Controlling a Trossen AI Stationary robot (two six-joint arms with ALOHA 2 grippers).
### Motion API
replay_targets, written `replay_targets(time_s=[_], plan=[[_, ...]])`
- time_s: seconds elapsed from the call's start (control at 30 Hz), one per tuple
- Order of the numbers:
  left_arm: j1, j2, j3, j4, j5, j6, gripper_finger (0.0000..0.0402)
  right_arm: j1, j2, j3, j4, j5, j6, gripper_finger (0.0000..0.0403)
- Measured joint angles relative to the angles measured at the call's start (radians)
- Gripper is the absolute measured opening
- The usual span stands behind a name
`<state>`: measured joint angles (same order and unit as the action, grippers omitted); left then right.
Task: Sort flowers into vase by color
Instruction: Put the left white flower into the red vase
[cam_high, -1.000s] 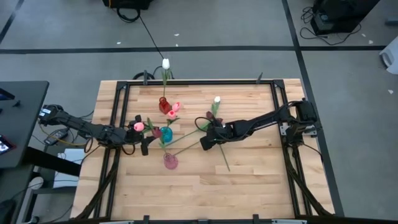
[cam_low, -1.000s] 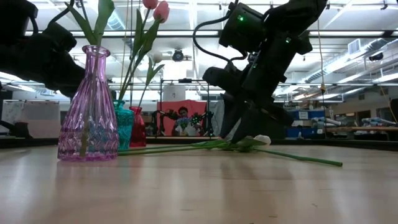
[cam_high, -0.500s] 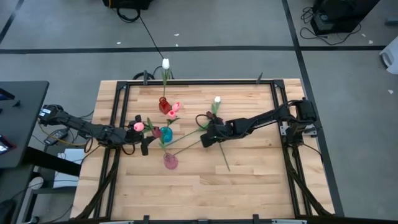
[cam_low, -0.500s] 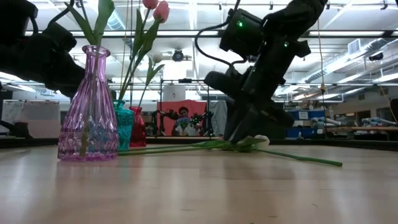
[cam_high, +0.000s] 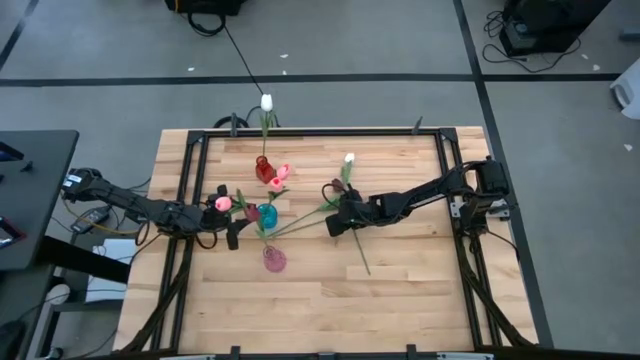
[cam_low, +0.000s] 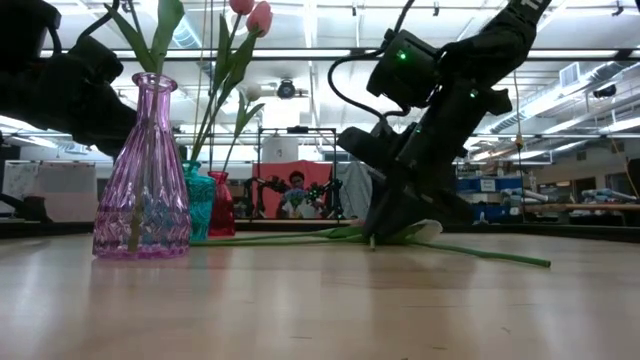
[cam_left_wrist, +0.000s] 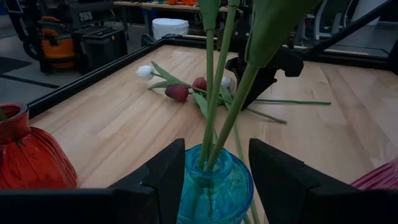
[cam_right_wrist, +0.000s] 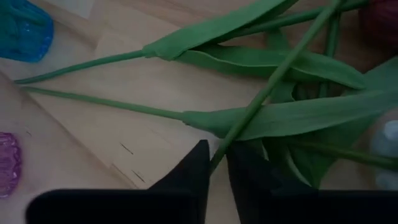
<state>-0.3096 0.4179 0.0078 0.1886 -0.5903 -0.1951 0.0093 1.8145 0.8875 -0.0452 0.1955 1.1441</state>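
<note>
A: Where's the right pincer (cam_high: 335, 226)?
B: Centre of the bench (cam_high: 420, 290), closing on a green stem (cam_right_wrist: 261, 93) among the loose flowers (cam_high: 335, 195).
A: The left pincer (cam_high: 232, 232)?
B: Half open, short of the teal vase (cam_left_wrist: 214, 183), left of centre.

Right gripper (cam_high: 334, 226) low at table centre, fingers nearly together; left gripper (cam_high: 232, 232) half open.
</note>
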Motion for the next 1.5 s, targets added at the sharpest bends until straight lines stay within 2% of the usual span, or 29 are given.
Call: replay_targets(time_s=[0.17, 0.33, 0.53, 0.8, 0.9, 1.03, 1.2, 1.4, 1.5], plan=[[0.000, 0.000, 0.000, 0.000, 0.000, 0.000, 0.0184, 0.000, 0.000, 0.000, 0.009, 0.001, -0.048, 0.0012], [0.000, 0.000, 0.007, -0.004, 0.003, -0.015, 0.0184, 0.002, -0.013, 0.024, 0.002, -0.013, -0.125, 0.0014], [0.000, -0.001, 0.043, 0.001, 0.061, 0.023, 0.0184, 0.019, -0.086, 0.057, 0.005, -0.001, -0.221, 0.0006], [0.000, 0.000, 0.111, -0.021, 0.071, 0.044, 0.0182, 0.090, -0.226, 0.062, 0.028, 0.187, -0.404, 0.0006], [0.000, 0.000, 0.172, -0.144, 0.109, 0.026, 0.0177, 0.118, -0.262, 0.062, 0.047, 0.221, -0.415, 0.0006], [0.000, 0.000, 0.264, -0.384, 0.073, 0.004, 0.0173, 0.150, -0.288, 0.062, 0.062, 0.238, -0.436, 0.0006], [0.000, -0.001, 0.387, -0.516, 0.072, 0.005, 0.0172, 0.185, -0.298, 0.062, 0.084, 0.284, -0.446, 0.0006], [0.000, -0.004, 0.531, -0.736, 0.072, 0.009, 0.0179, 0.206, -0.298, 0.062, 0.123, 0.289, -0.467, 0.0006], [0.000, -0.005, 0.590, -0.826, 0.131, -0.014, 0.0183, 0.213, -0.298, 0.062, 0.134, 0.292, -0.477, 0.0006]])
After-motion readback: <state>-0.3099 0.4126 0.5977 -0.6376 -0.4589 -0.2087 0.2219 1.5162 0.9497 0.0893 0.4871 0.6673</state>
